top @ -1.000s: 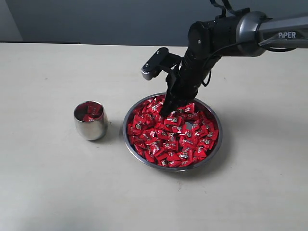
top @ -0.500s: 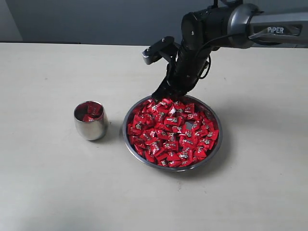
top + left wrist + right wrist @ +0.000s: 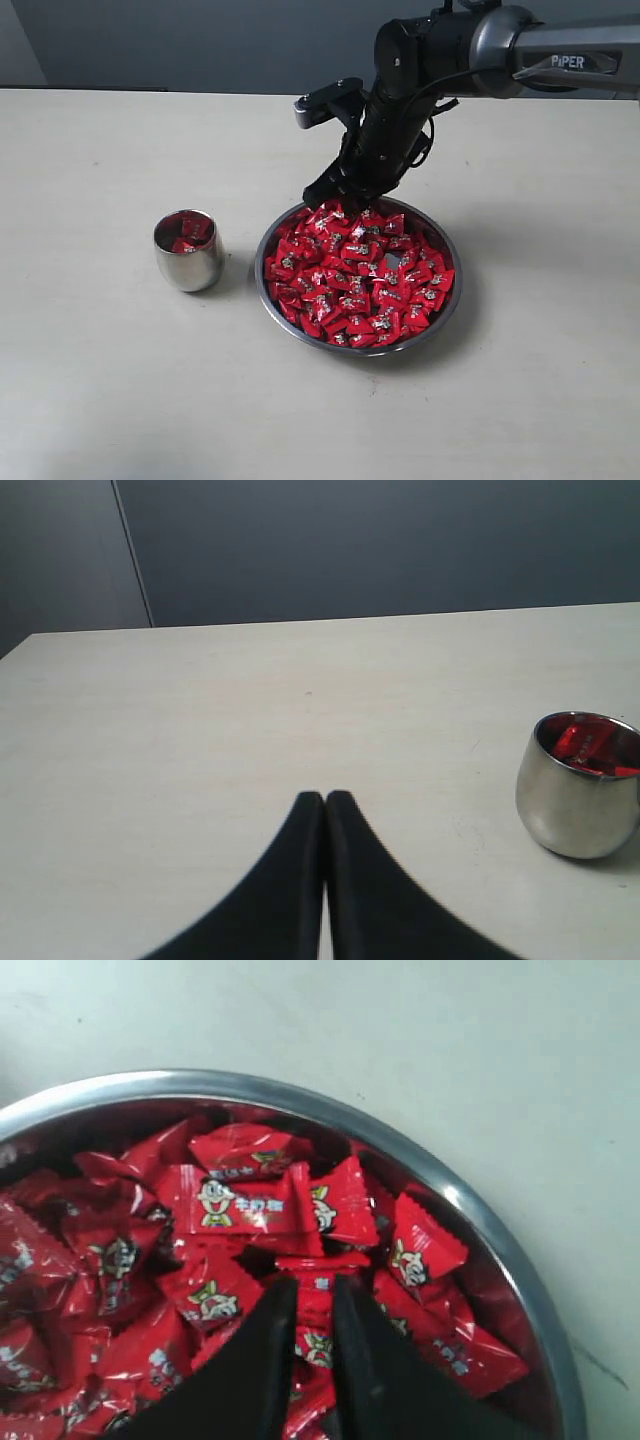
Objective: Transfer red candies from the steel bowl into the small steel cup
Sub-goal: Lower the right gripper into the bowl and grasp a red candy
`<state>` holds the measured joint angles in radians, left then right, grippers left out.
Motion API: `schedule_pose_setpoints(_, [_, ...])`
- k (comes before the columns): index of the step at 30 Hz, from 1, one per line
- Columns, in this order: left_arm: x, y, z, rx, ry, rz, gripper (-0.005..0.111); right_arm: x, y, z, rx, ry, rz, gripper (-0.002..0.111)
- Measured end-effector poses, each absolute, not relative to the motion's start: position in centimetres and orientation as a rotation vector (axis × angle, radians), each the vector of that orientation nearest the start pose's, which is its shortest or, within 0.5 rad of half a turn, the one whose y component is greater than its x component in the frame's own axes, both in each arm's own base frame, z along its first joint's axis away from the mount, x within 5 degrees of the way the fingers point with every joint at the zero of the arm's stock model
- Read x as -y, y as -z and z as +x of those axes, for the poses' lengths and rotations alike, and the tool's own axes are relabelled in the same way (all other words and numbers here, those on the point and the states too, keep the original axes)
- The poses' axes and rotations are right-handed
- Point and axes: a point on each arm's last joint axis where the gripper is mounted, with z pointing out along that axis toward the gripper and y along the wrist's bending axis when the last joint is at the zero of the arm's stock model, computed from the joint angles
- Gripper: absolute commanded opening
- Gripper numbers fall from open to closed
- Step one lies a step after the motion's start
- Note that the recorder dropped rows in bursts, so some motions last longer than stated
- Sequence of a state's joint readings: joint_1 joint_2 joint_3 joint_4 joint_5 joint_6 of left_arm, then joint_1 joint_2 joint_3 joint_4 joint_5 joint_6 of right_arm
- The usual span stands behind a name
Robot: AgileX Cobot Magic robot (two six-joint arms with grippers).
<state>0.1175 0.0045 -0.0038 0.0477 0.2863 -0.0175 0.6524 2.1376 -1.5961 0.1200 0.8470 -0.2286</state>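
Observation:
The steel bowl (image 3: 452,308) sits mid-table, heaped with red candies (image 3: 360,275). My right gripper (image 3: 320,195) hangs just above the bowl's far-left rim. In the right wrist view its fingers (image 3: 315,1282) are slightly open and empty, over the pile (image 3: 240,1200) inside the rim (image 3: 480,1215). The small steel cup (image 3: 188,250) stands left of the bowl with a few red candies inside it. My left gripper (image 3: 325,796) is shut and empty, well above bare table, with the cup (image 3: 582,785) off to one side. The exterior view does not show the left gripper.
The pale tabletop (image 3: 100,380) spreads wide around cup and bowl. A dark wall (image 3: 200,40) runs behind the table's far edge. The right arm (image 3: 520,50) reaches in from the upper right.
My right gripper has risen out of the candy pile and shifted left toward the bowl's far-left rim, fingers now opening slightly. Cup, bowl and left gripper stay put.

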Motion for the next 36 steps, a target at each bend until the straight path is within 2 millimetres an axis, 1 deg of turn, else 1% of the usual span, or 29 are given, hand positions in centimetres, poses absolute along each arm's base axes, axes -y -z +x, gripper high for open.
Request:
schedule_pose_setpoints(1, [-0.8,-18.8,5.4,-1.769,-0.117,-0.089,0.0,-27.6,-16.3,34.7,-2.659,-0.232,-1.14,0.04])
schedule_pose_setpoints(2, [-0.8,-18.8,5.4,-1.769,-0.117,-0.089,0.0,-27.6,-16.2,34.7,-2.663,-0.238,-1.137,0.041])
schedule_pose_setpoints(7, [-0.8,-18.8,5.4,-1.769,-0.117,-0.089,0.0,-27.6,-16.2,34.5,-2.681,-0.25,-1.135,0.035])
schedule_pose_setpoints(16, [-0.8,-18.8,5.4,-1.769,-0.117,-0.089,0.0,-27.6,-16.1,34.5,-2.692,-0.256,-1.131,0.035])
schedule_pose_setpoints(25, [-0.8,-18.8,5.4,-1.769,-0.117,-0.089,0.0,-27.7,-14.4,34.5,-2.734,-0.246,-1.144,0.035])
schedule_pose_setpoints(30, [-0.8,-18.8,5.4,-1.769,-0.117,-0.089,0.0,-27.7,-14.4,34.5,-2.732,-0.24,-1.148,0.035])
schedule_pose_setpoints(36, [-0.8,-18.8,5.4,-1.769,-0.117,-0.089,0.0,-27.3,-14.3,34.8,-2.708,-0.168,-1.188,0.035])
